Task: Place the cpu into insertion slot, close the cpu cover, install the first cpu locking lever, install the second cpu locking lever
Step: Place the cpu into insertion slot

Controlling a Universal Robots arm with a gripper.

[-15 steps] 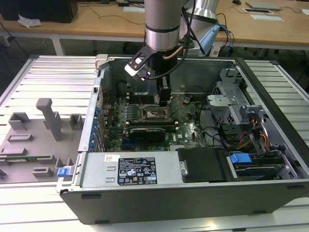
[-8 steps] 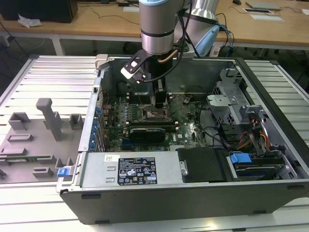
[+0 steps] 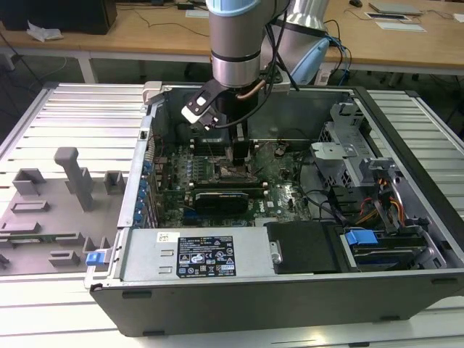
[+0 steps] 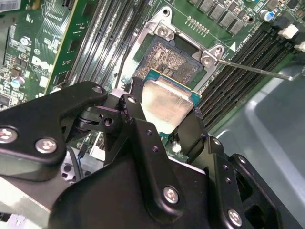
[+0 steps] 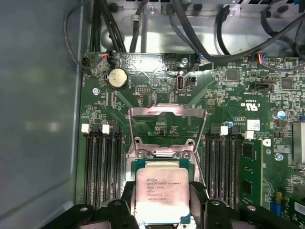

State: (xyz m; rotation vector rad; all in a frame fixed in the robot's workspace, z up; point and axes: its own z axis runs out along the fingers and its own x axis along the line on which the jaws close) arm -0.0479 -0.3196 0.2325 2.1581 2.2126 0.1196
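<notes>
Well, in the exterior view the arm reaches straight down into the open computer case [image 3: 304, 112]. Its gripper [image 3: 239, 151] sits low over the green motherboard [image 3: 286, 190], just behind the long black expansion card [image 3: 221, 197], and the case walls stand well back from it on every side but the far one. In the second wrist view the two black fingers [image 4: 135, 98] are clamped on opposite edges of the cpu [image 4: 167, 102], silver top up. The chip hangs over one part of the insertion slot [image 4: 174, 57], whose greyish pin field lies bare past the chip's far edge; whether chip and pins touch I cannot tell. A thin metal rod [image 4: 252, 68] juts sideways from a socket corner, apart from the fingers. In the first wrist view the cpu cover [image 5: 167, 111] is swung open, its frame lying back on the side toward the round coin battery [image 5: 117, 78], so the socket is uncovered. Long black memory slots [image 5: 102, 162] flank the socket on both sides, near the fingers' outer faces, with only a narrow strip of board between.
</notes>
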